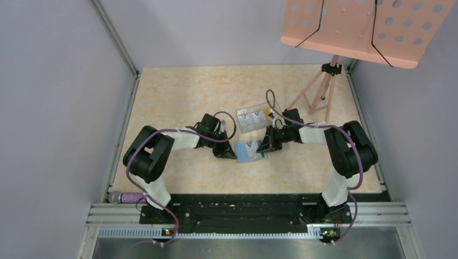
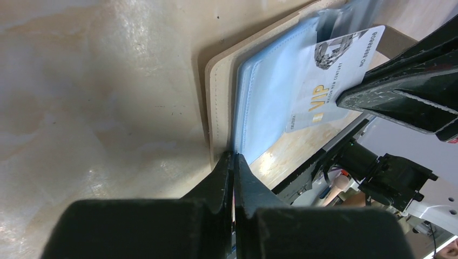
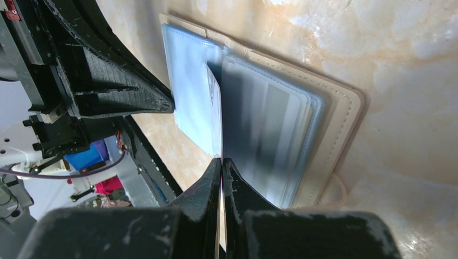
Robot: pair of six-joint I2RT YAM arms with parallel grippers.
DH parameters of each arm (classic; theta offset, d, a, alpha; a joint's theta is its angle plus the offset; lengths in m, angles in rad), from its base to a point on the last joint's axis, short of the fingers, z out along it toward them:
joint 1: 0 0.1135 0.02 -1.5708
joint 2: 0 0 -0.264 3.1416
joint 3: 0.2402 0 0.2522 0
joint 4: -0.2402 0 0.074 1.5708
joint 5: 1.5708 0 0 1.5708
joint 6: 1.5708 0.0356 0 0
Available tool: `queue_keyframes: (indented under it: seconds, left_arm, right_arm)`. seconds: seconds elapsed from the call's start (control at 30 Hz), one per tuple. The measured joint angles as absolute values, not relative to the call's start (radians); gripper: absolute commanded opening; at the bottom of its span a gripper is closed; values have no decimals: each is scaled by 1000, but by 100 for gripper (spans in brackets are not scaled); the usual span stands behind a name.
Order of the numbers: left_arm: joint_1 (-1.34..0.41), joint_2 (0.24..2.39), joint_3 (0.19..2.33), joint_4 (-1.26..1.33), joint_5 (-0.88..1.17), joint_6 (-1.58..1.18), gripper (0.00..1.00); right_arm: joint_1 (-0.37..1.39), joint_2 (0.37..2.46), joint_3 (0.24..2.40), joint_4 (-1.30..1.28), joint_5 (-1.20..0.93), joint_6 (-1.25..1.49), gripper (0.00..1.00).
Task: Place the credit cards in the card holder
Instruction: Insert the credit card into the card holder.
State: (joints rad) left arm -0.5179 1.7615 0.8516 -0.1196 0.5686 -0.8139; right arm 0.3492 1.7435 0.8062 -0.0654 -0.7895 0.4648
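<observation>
Card holder (image 1: 249, 152): one, tan outside and blue-grey inside, lying open and flat near the middle of the worktop (image 1: 178, 97), somewhat closer to the near edge. It sits between my two grippers.

My left gripper (image 2: 233, 162) is pressed together on the edge of the holder's blue-grey lining, at the holder's left side, with the tan cover flat on the worktop beneath.

My right gripper (image 3: 222, 163) comes in from the holder's right side and pinches one credit card (image 2: 337, 70). This card is pale, with gold "VIP" lettering and a small grey picture on it. It lies slanted over the blue-grey lining; its far end reaches a clear sleeve, and I cannot tell whether it has gone inside.

One clear box (image 1: 253, 120) stands just beyond the holder, toward the far edge. It holds more cards, pale with a touch of yellow; from above I cannot count them.

One pink perforated music stand (image 1: 367, 29) on a tripod stands at the far right corner.
</observation>
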Motion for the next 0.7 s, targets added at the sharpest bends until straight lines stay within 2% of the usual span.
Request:
queue_keyframes:
  seconds: [0.7]
  left_arm:
    - [-515, 1768, 852, -115, 579, -814, 0]
  right_arm:
    - [365, 1761, 806, -33, -774, 454, 0]
